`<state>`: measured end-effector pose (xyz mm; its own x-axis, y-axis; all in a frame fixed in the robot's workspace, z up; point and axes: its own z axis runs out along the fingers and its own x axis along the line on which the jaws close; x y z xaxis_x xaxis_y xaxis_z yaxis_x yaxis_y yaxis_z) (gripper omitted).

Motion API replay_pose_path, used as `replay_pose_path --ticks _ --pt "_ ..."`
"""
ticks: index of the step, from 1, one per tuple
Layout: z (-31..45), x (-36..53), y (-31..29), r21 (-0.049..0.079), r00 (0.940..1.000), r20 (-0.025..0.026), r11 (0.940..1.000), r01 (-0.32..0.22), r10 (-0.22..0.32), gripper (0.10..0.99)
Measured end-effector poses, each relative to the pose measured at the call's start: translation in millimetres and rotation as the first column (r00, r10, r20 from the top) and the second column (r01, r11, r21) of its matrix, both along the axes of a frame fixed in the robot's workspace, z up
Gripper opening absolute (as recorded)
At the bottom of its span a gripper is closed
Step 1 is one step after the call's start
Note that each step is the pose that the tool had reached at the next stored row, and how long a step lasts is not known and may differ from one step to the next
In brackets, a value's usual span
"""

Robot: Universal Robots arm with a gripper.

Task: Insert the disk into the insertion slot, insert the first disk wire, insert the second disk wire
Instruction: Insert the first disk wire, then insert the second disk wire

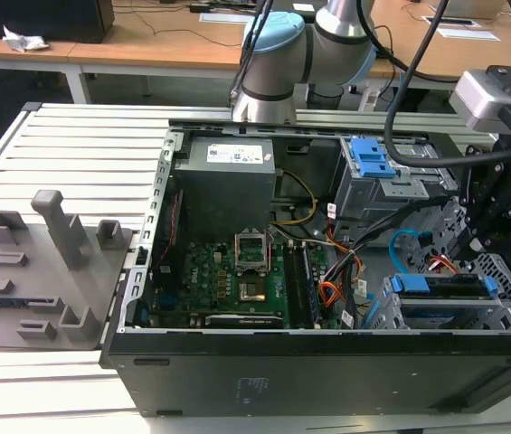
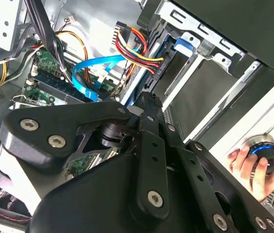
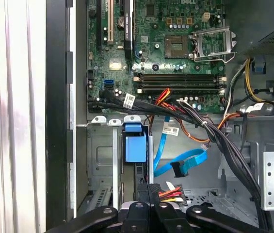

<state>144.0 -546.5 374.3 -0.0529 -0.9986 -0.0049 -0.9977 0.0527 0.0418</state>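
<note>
The disk [image 1: 440,287], in its blue carrier, sits inside the insertion slot [image 1: 508,312], a silver perforated cage at the exterior view's lower right. Its blue tab [image 3: 135,145] pokes out of the cage [image 3: 100,160] in the first wrist view. My gripper [image 3: 146,190] hangs just over the disk's end, shut on the first disk wire [image 3: 169,192], a red, yellow and black bundle with a dark plug [image 2: 122,34]. The second disk wire [image 3: 183,162], a light-blue flat loop, lies loose beside it with its dark plug free. It shows again as a blue loop [image 2: 90,73].
The open computer case [image 1: 327,362] lies on a slatted table, with the motherboard [image 1: 237,276] and power supply [image 1: 228,185] inside. A grey bay with a blue latch [image 1: 368,163] stands behind. Thick black cables [image 3: 214,131] cross near the cage. A hand [image 2: 250,165] rests on a knob outside.
</note>
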Motion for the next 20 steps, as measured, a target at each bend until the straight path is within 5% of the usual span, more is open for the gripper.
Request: replay_pose_path --ticks 13,15,18,19,20 --pt "0.0 -0.5 0.0 0.0 1.0 0.0 1.0 0.0 0.0 0.114" --pt "0.0 -0.6 0.0 0.0 1.0 0.0 1.0 0.0 0.0 0.235" --pt "0.0 -0.7 0.6 0.0 1.0 0.0 1.0 0.0 0.0 0.302" --pt "0.0 -0.8 5.2 0.0 1.0 0.0 1.0 0.0 0.0 0.302" --pt "-0.1 -0.7 19.0 0.0 1.0 0.0 1.0 0.0 0.0 0.302"
